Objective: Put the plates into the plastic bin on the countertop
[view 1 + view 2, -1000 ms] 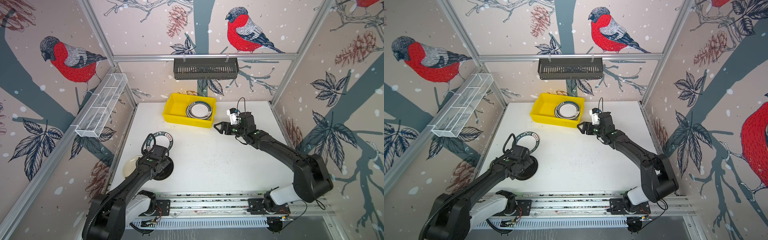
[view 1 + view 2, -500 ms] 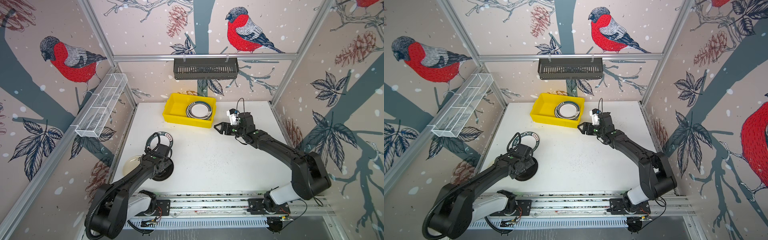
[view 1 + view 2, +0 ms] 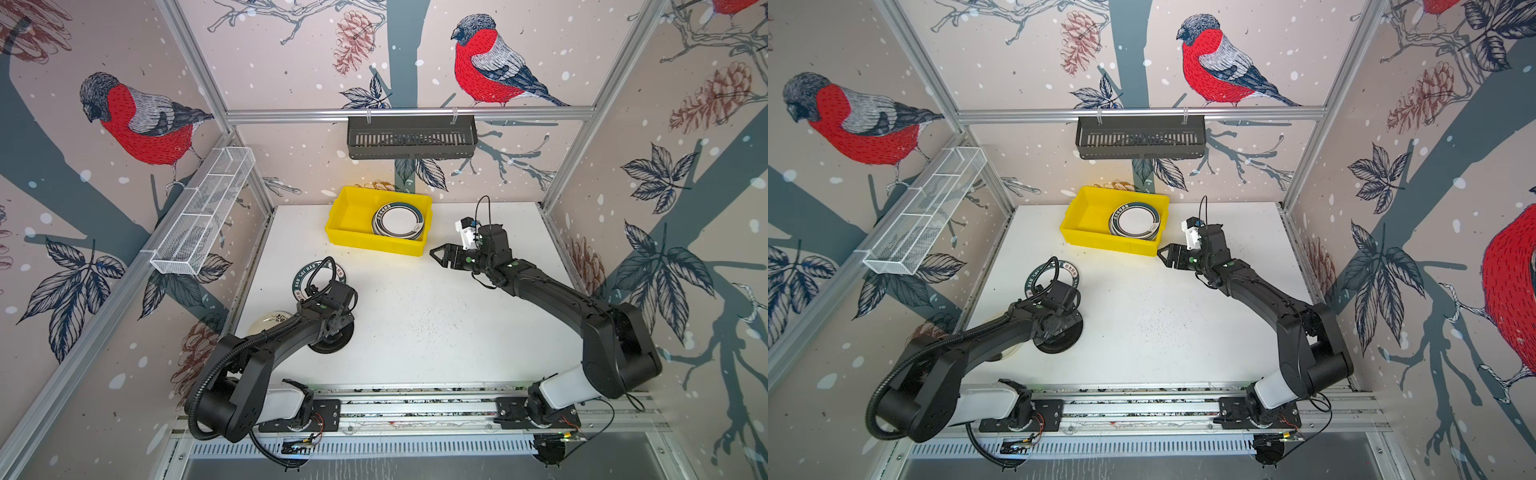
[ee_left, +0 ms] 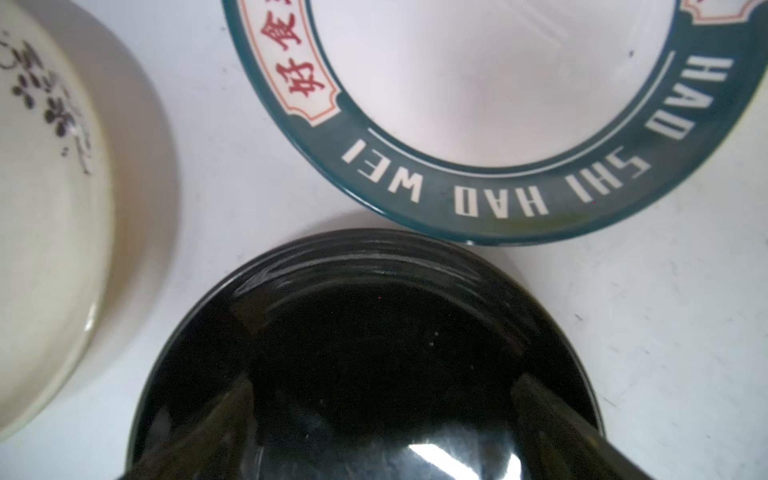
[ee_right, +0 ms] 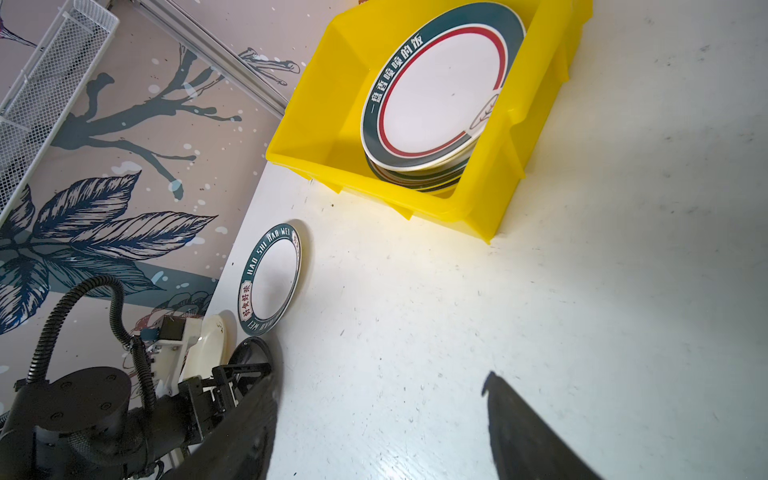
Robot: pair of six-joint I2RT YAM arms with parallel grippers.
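Stacked plates (image 3: 398, 221) fill the right half of the bin (image 3: 351, 216) at the far side of the countertop (image 3: 415, 324). Three are still out, close together near its left edge: a lettered plate (image 3: 305, 275), a black plate (image 4: 374, 332) and a cream plate (image 3: 269, 322). The left gripper (image 4: 374, 432) hangs wide open over the black plate. The right gripper (image 3: 441, 253), open and empty, sits beside the bin's near corner, with bare countertop between them.

The countertop (image 3: 436, 332) lies open centrally; the plastic bin (image 3: 374, 245) blocks its far edge.
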